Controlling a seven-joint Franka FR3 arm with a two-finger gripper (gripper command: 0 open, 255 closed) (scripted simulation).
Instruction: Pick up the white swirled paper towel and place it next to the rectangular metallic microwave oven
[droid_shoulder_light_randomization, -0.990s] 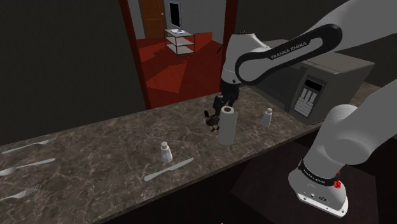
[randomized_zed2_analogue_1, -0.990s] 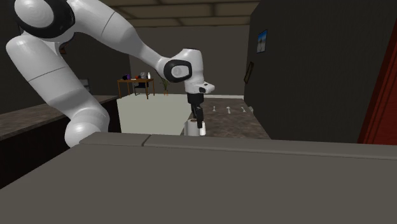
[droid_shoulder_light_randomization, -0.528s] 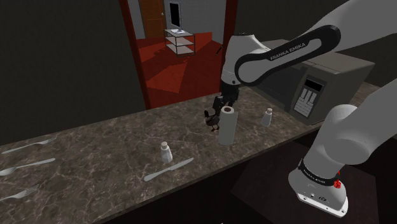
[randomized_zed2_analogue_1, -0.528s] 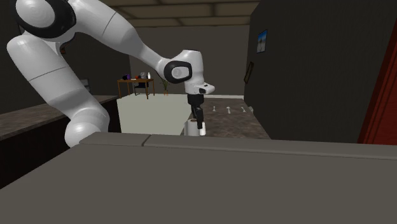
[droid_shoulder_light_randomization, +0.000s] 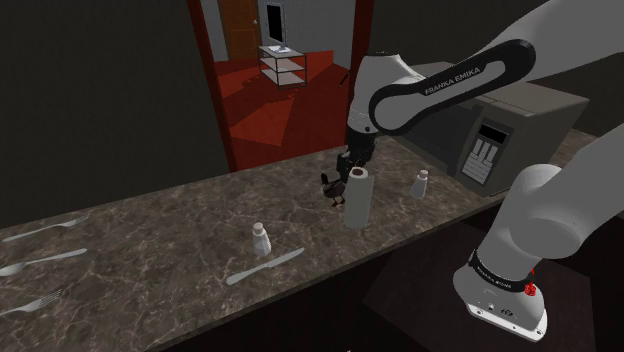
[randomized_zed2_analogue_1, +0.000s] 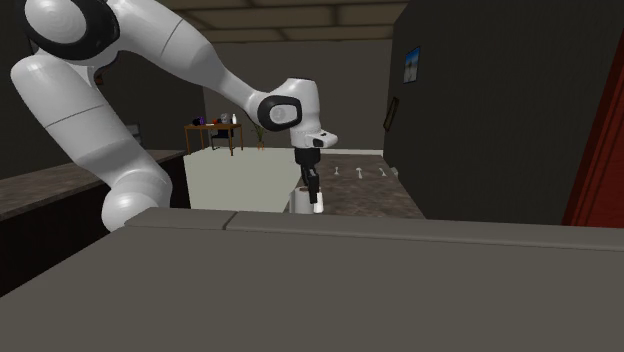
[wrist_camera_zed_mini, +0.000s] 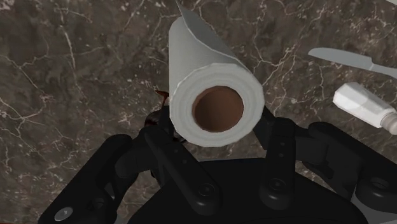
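Note:
A white paper towel roll (droid_shoulder_light_randomization: 357, 200) stands upright on the dark marble counter (droid_shoulder_light_randomization: 170, 230). My black gripper (droid_shoulder_light_randomization: 352, 166) comes down onto the roll's top from above. In the wrist view the two fingers (wrist_camera_zed_mini: 167, 130) press against either side of the roll (wrist_camera_zed_mini: 213, 83), whose brown core faces the camera, so the gripper (wrist_camera_zed_mini: 219, 124) is shut on it. The grey metallic microwave oven (droid_shoulder_light_randomization: 510, 130) sits further along the counter, toward the shoulder view's right. In the second exterior view, the gripper (randomized_zed2_analogue_1: 313, 192) hangs over the roll's top (randomized_zed2_analogue_1: 299, 199), beyond the microwave's flat top (randomized_zed2_analogue_1: 300, 280).
One white shaker (droid_shoulder_light_randomization: 421, 183) stands between roll and microwave, another (droid_shoulder_light_randomization: 260, 240) toward the shoulder view's left, beside a knife (droid_shoulder_light_randomization: 265, 266). A small dark object (droid_shoulder_light_randomization: 331, 185) sits just behind the roll. Forks (droid_shoulder_light_randomization: 40, 262) lie at the far left. A doorway opens behind onto a red floor (droid_shoulder_light_randomization: 265, 100).
The fingers have stayed at the top of the paper towel roll. The arm and the roll have stayed in place.

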